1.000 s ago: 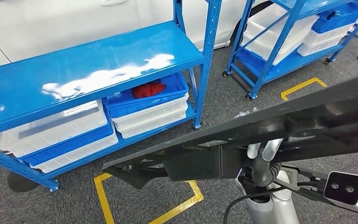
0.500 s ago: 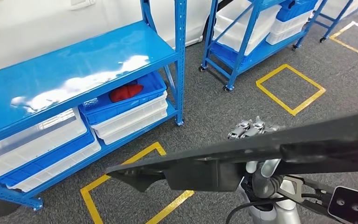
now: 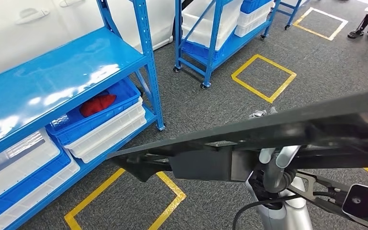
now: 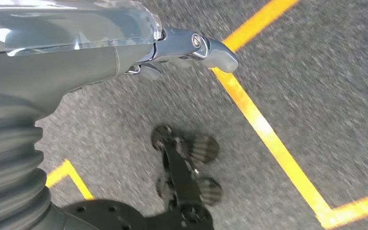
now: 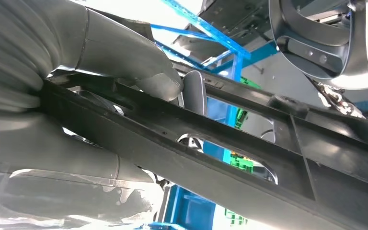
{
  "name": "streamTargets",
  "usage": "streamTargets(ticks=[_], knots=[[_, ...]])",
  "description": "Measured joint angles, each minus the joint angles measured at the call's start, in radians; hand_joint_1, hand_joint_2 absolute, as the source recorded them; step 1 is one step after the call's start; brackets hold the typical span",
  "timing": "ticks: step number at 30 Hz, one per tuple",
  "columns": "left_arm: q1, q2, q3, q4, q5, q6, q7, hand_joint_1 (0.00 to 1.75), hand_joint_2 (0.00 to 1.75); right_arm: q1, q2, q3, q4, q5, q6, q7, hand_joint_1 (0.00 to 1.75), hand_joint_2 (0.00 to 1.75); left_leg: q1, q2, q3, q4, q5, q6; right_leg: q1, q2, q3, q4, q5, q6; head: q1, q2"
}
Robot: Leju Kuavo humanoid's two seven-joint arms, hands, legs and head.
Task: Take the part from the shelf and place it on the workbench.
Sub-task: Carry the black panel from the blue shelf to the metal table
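The long black part (image 3: 268, 139) runs off the picture's right edge and hides most of your right hand (image 3: 263, 115). Your left wrist view shows the carpet (image 4: 316, 86) blurred.

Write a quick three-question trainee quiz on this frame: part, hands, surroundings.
1. True or false: the long black plastic part lies on the blue metal shelf.
2. Which robot hand holds the part?
A. left
B. right
C. neither
3. Fill in: the red item sits in a ____ plastic bin on the shelf's lower level.

Key:
1. False. The part is carried above the grey carpet floor.
2. B. The right robot hand grips it; the left robot hand holds nothing.
3. blue
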Motion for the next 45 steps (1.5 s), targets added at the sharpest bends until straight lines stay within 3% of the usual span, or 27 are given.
streamTargets(ticks=[2,3,4,6,8,9,10,12,14,17,19,21,22,23,24,26,28,30,32,33,35,37,39,40,41,43,45], knots=[[-0.002,0.003,0.000,0.000,0.005,0.010,0.015,0.00,1.75,-0.016,-0.023,0.007,0.004,-0.020,-0.010,-0.001,1.75,1.75,0.001,0.022,0.002,-0.006,0.008,0.012,-0.001,0.008,-0.007,0.000,0.003,0.013,0.000,0.000],[-0.004,0.004,0.001,0.000,0.009,0.015,0.021,0.00,1.75,-0.024,-0.034,0.008,0.006,-0.031,-0.011,-0.001,1.75,1.75,0.002,0.035,0.002,-0.010,0.012,0.020,0.000,-0.011,-0.015,0.014,-0.006,0.018,0.000,0.000],[-0.004,0.004,0.002,0.000,0.012,0.020,0.026,0.00,1.75,-0.033,-0.043,0.010,0.008,-0.039,-0.012,-0.001,1.75,1.75,0.003,0.049,0.003,-0.015,0.015,0.027,0.002,-0.039,-0.032,0.050,-0.028,0.021,0.000,0.000],[-0.001,0.004,0.005,0.000,0.014,0.025,0.031,0.00,1.75,-0.045,-0.057,0.012,0.013,-0.048,-0.014,-0.002,1.75,1.75,-0.002,0.076,0.002,-0.017,0.016,0.035,0.001,-0.099,-0.091,0.174,-0.093,0.026,0.000,0.000],[0.002,0.005,0.008,0.000,0.015,0.027,0.033,0.00,1.75,-0.048,-0.067,0.014,0.018,-0.050,-0.015,-0.002,1.75,1.75,-0.006,0.104,0.001,-0.016,0.015,0.037,-0.004,-0.115,-0.139,0.275,-0.127,0.031,0.000,0.000],[0.001,0.005,0.010,0.000,0.016,0.029,0.034,0.00,1.75,-0.048,-0.071,0.015,0.021,-0.050,-0.015,-0.002,1.75,1.75,-0.007,0.116,0.001,-0.016,0.014,0.036,-0.005,-0.118,-0.136,0.274,-0.116,0.032,0.000,0.000],[0.001,0.005,0.012,0.000,0.018,0.029,0.035,0.00,1.75,-0.049,-0.075,0.016,0.023,-0.050,-0.016,-0.002,1.75,1.75,-0.008,0.128,0.002,-0.015,0.012,0.035,-0.006,-0.124,-0.111,0.231,-0.089,0.031,0.000,0.000],[-0.001,0.005,0.016,0.000,0.028,0.031,0.043,0.00,1.75,-0.049,-0.081,0.017,0.025,-0.049,-0.020,-0.002,1.75,1.75,-0.011,0.149,0.006,-0.015,0.008,0.030,0.000,-0.160,-0.028,0.085,-0.034,0.023,0.000,0.000],[0.000,0.004,0.024,0.000,0.043,0.033,0.058,0.00,1.75,-0.042,-0.085,0.017,0.023,-0.045,-0.022,-0.003,1.75,1.75,-0.015,0.165,0.011,-0.015,0.004,0.021,0.009,-0.186,0.017,-0.002,-0.016,0.009,0.000,0.000],[0.001,0.003,0.041,0.000,0.066,0.033,0.079,0.00,1.75,-0.019,-0.085,0.016,0.017,-0.038,-0.009,-0.004,1.75,1.75,-0.015,0.184,0.016,-0.016,-0.003,0.004,0.012,-0.160,0.015,-0.014,-0.014,-0.008,0.000,0.000],[0.002,0.001,0.053,0.000,0.078,0.033,0.081,0.00,1.75,-0.013,-0.085,0.013,0.015,-0.034,0.003,-0.004,1.75,1.75,-0.011,0.152,0.003,0.024,-0.035,-0.005,0.005,-0.140,0.018,-0.021,-0.008,-0.019,0.000,0.000],[0.008,0.000,0.064,0.000,0.084,0.036,0.082,0.00,1.75,-0.008,-0.086,0.010,0.014,-0.031,0.010,-0.004,1.75,1.75,-0.008,0.103,-0.053,0.150,-0.103,-0.010,0.003,-0.118,0.019,-0.023,-0.006,-0.025,0.000,0.000],[0.012,0.000,0.069,0.000,0.086,0.038,0.082,0.00,1.75,-0.003,-0.085,0.009,0.014,-0.029,0.011,-0.004,1.75,1.75,-0.008,0.091,-0.088,0.224,-0.132,-0.011,0.003,-0.106,0.019,-0.023,-0.006,-0.026,0.000,0.000],[0.016,0.000,0.072,0.000,0.086,0.039,0.083,0.00,1.75,0.001,-0.086,0.008,0.014,-0.028,0.013,-0.004,1.75,1.75,-0.008,0.087,-0.115,0.277,-0.146,-0.012,0.003,-0.092,0.019,-0.022,-0.006,-0.027,0.000,0.000],[0.019,0.000,0.075,0.000,0.086,0.039,0.084,0.00,1.75,0.005,-0.086,0.007,0.014,-0.027,0.014,-0.004,1.75,1.75,-0.008,0.086,-0.126,0.292,-0.138,-0.013,0.003,-0.079,0.019,-0.021,-0.006,-0.027,0.000,0.000],[0.020,-0.001,0.077,0.000,0.083,0.039,0.084,0.00,1.75,0.012,-0.086,0.004,0.013,-0.022,0.020,-0.004,1.75,1.75,-0.005,0.075,-0.091,0.201,-0.068,-0.012,0.002,-0.051,0.021,-0.017,-0.007,-0.024,0.000,0.000],[0.020,-0.002,0.080,0.000,0.080,0.039,0.084,0.00,1.75,0.020,-0.084,-0.006,0.011,-0.015,0.036,-0.003,1.75,1.75,0.001,0.030,-0.034,0.064,-0.007,-0.008,0.002,-0.027,0.018,-0.008,-0.011,-0.016,0.000,0.000],[0.021,-0.003,0.083,0.000,0.079,0.041,0.083,0.00,1.75,0.026,-0.082,-0.021,0.009,-0.009,0.061,-0.003,1.75,1.75,0.002,0.002,-0.011,0.009,0.004,-0.001,0.001,-0.005,0.009,-0.001,-0.011,-0.003,0.000,0.000],[0.019,-0.005,0.086,0.000,0.082,0.042,0.075,0.00,1.75,0.030,-0.077,-0.039,0.009,-0.009,0.089,-0.003,1.75,1.75,0.000,0.021,-0.008,0.004,0.007,0.012,-0.003,0.014,0.002,-0.001,-0.007,0.012,0.000,0.000],[0.016,-0.006,0.088,0.000,0.084,0.042,0.070,0.00,1.75,0.030,-0.074,-0.047,0.009,-0.010,0.099,-0.003,1.75,1.75,0.000,0.033,-0.007,-0.001,0.010,0.020,-0.004,0.004,-0.003,0.006,-0.012,0.018,0.000,0.000],[0.013,-0.008,0.090,0.000,0.087,0.042,0.060,0.00,1.75,0.027,-0.067,-0.060,0.010,-0.014,0.110,-0.003,1.75,1.75,-0.001,0.059,-0.004,-0.011,0.016,0.035,-0.001,-0.047,-0.033,0.067,-0.051,0.024,0.000,0.000],[0.015,-0.008,0.092,0.000,0.088,0.042,0.054,0.00,1.75,0.024,-0.060,-0.067,0.012,-0.020,0.111,-0.004,1.75,1.75,-0.007,0.085,-0.004,-0.012,0.015,0.040,-0.001,-0.100,-0.096,0.197,-0.115,0.028,0.000,0.000],[0.017,-0.008,0.093,0.000,0.088,0.042,0.051,0.00,1.75,0.025,-0.054,-0.071,0.015,-0.024,0.111,-0.004,1.75,1.75,-0.013,0.113,-0.005,-0.011,0.013,0.042,-0.003,-0.115,-0.136,0.282,-0.139,0.029,0.000,0.000],[0.016,-0.008,0.093,0.000,0.087,0.042,0.049,0.00,1.75,0.025,-0.050,-0.073,0.016,-0.025,0.111,-0.004,1.75,1.75,-0.014,0.125,-0.005,-0.011,0.012,0.042,-0.004,-0.119,-0.128,0.270,-0.124,0.028,0.000,0.000],[0.015,-0.009,0.093,0.000,0.086,0.041,0.046,0.00,1.75,0.025,-0.047,-0.075,0.017,-0.026,0.109,-0.004,1.75,1.75,-0.016,0.136,-0.003,-0.011,0.011,0.041,-0.003,-0.125,-0.098,0.217,-0.095,0.024,0.000,0.000],[0.012,-0.010,0.093,0.000,0.082,0.039,0.040,0.00,1.75,0.025,-0.039,-0.078,0.017,-0.026,0.105,-0.004,1.75,1.75,-0.019,0.155,0.002,-0.011,0.007,0.037,0.005,-0.163,-0.017,0.074,-0.042,0.012,0.000,0.000],[0.010,-0.011,0.092,0.000,0.078,0.036,0.039,0.00,1.75,0.025,-0.032,-0.080,0.017,-0.027,0.099,-0.004,1.75,1.75,-0.022,0.172,0.006,-0.010,0.003,0.029,0.016,-0.190,0.022,-0.002,-0.028,0.000,0.000,0.000]])
